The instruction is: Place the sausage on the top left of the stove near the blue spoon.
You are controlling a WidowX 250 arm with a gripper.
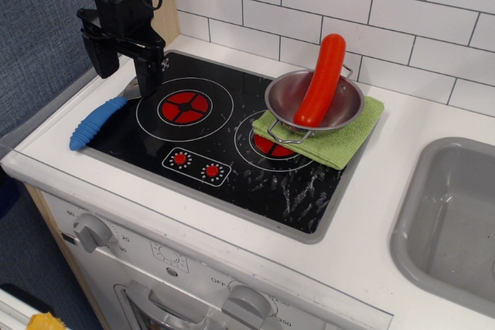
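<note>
The red-orange sausage leans in the steel pan, one end in the pan, the other sticking up over its far rim. The pan sits on a green cloth over the right burner of the black stove. The blue spoon lies at the stove's left edge, blue handle toward the front, its metal bowl mostly hidden behind my gripper. My black gripper hangs above the stove's top left corner, over the spoon's bowl end, fingers apart and empty, far left of the sausage.
The left burner and two red knobs lie between gripper and pan. A white tiled wall stands behind. A grey sink is at the right. The toy oven front with grey dials is below the counter edge.
</note>
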